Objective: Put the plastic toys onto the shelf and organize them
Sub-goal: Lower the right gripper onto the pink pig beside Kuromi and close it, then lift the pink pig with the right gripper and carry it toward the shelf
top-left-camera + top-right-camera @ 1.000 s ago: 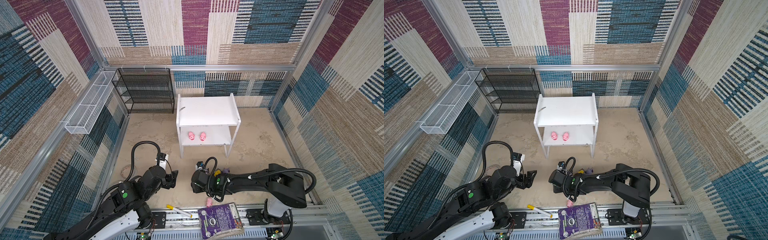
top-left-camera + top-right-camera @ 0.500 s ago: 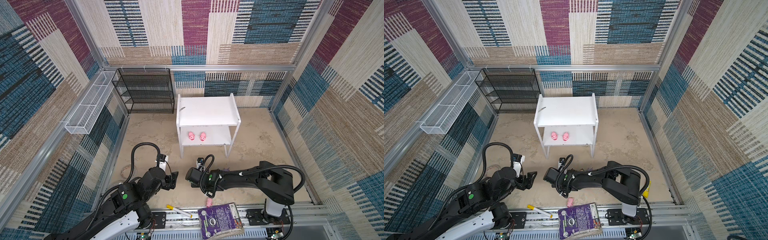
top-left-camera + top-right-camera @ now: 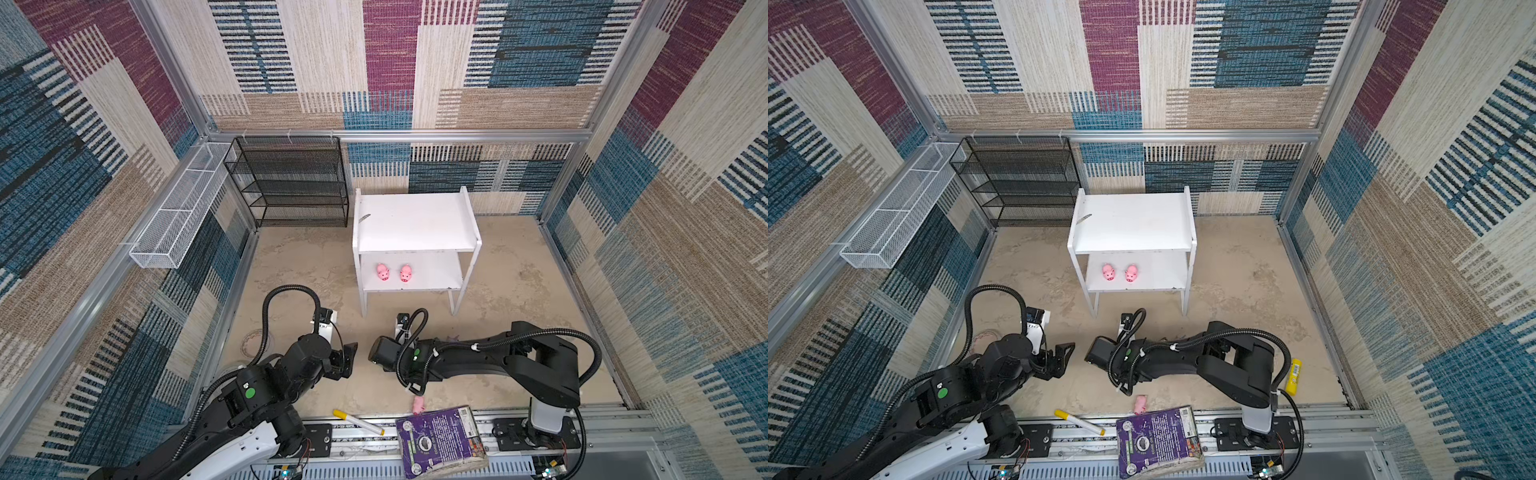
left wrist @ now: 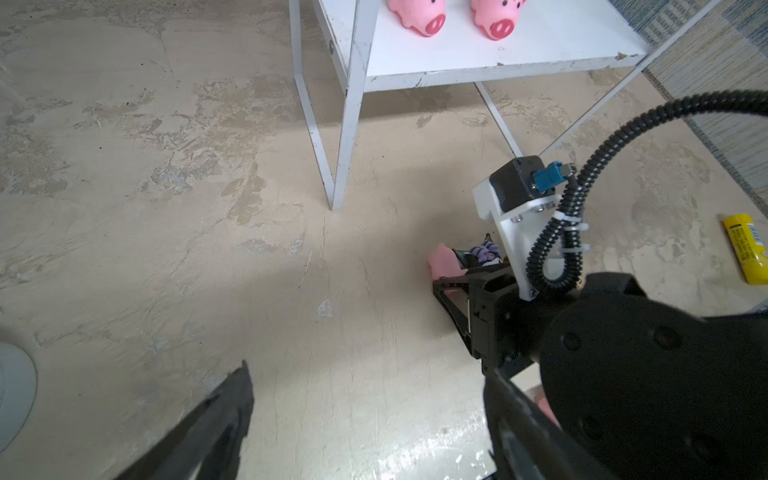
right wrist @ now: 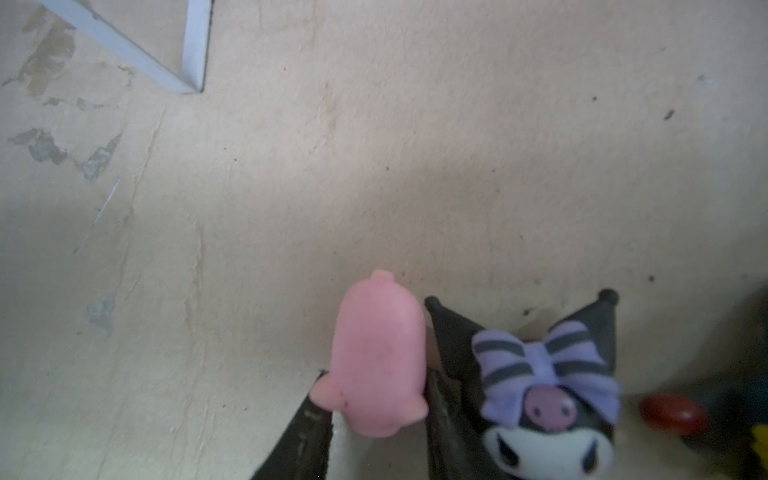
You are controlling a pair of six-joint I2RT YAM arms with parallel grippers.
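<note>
The white shelf [image 3: 415, 224] stands mid-floor, with two pink pigs [image 3: 382, 272] [image 3: 406, 273] side by side on its lower board. In the right wrist view my right gripper [image 5: 374, 374] is closing on a third pink pig [image 5: 378, 357] on the floor, a finger against each flank. A black-purple eared figurine [image 5: 544, 374] stands right beside it, just outside one finger. My left gripper [image 4: 365, 415] hangs open over bare floor left of the right wrist, also in a top view [image 3: 349, 359]. Another pink pig [image 3: 418, 404] lies by the book.
A purple book [image 3: 440, 440] and a yellow-capped marker [image 3: 357, 422] lie on the front rail. A black wire rack [image 3: 291, 183] and a white wire basket [image 3: 178, 212] line the back left. A yellow tube [image 3: 1295, 376] lies behind the right arm.
My right arm has reached a little further left and its jaws have narrowed round the pink pig. The left arm has hardly moved and stays open.
</note>
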